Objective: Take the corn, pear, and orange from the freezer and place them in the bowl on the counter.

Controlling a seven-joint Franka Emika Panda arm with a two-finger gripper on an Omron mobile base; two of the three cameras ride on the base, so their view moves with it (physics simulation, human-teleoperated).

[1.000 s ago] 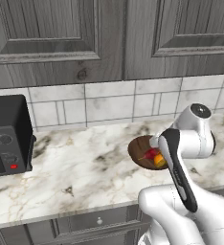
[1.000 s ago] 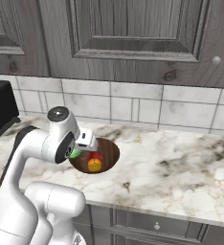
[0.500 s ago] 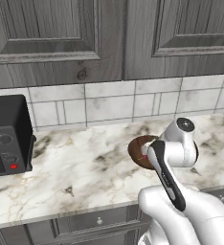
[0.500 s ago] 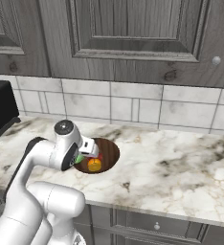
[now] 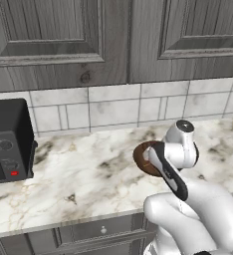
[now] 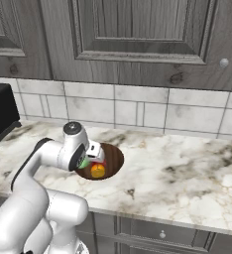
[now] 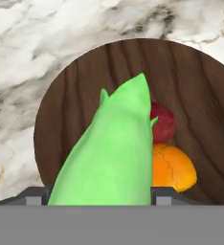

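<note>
My gripper (image 7: 98,198) is shut on the corn (image 7: 114,153), a bright green husked ear hanging point-down just over the bowl (image 7: 85,91). In the dark brown bowl lie the orange (image 7: 173,167) and a small dark-red fruit (image 7: 162,122) that I take for the pear. From the right base view the gripper (image 6: 90,159) hovers at the left part of the bowl (image 6: 115,154), with the corn (image 6: 83,162) green under the hand and the orange (image 6: 97,170) beside it. In the left base view the arm covers most of the bowl (image 5: 140,154). The freezer is out of view.
The bowl stands on the marbled counter (image 5: 78,169) in front of the pale tiled wall. A black microwave (image 5: 6,142) sits at the counter's left end. Grey wall cabinets (image 6: 138,30) hang overhead, and drawers (image 5: 103,231) run below the front edge.
The arm has folded forward and down, bringing the hand with the corn lower over the bowl. The orange and the red fruit have stayed put.
</note>
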